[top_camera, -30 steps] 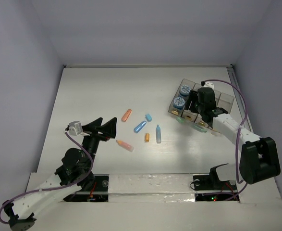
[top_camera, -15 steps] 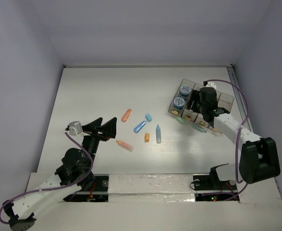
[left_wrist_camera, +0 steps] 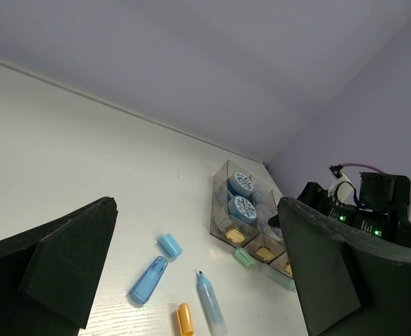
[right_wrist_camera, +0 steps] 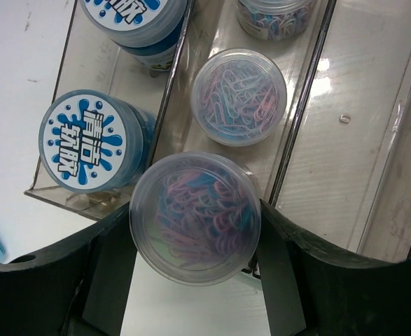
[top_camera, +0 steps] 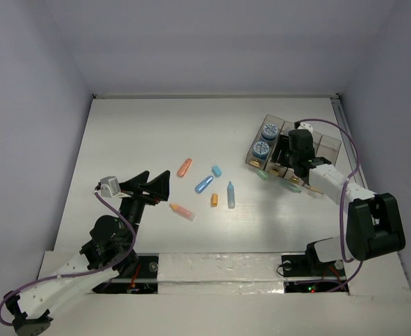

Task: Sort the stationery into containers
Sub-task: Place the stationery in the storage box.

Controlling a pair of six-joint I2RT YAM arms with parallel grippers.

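The right end effector [right_wrist_camera: 194, 241] grasps a clear tub of paper clips [right_wrist_camera: 194, 210] by its sides, over the near edge of the organiser box [right_wrist_camera: 300, 119], toward the far right corner of the bench [top_camera: 142, 133]. Advance the tub over the compartment holding other clip tubs [right_wrist_camera: 239, 96], centre it between the dividers, lower, then release. The left end effector [top_camera: 157, 176] hangs released near the near left corner

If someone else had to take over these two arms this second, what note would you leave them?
Left gripper: open, empty, above the table near an orange stick.
Right gripper: closed on a clear clip tub at the organiser's near end.
Done: two blue-lidded tubs in one compartment, two clip tubs in the next.
Left: place the held tub; orange, blue and green sticks lie loose on the table.
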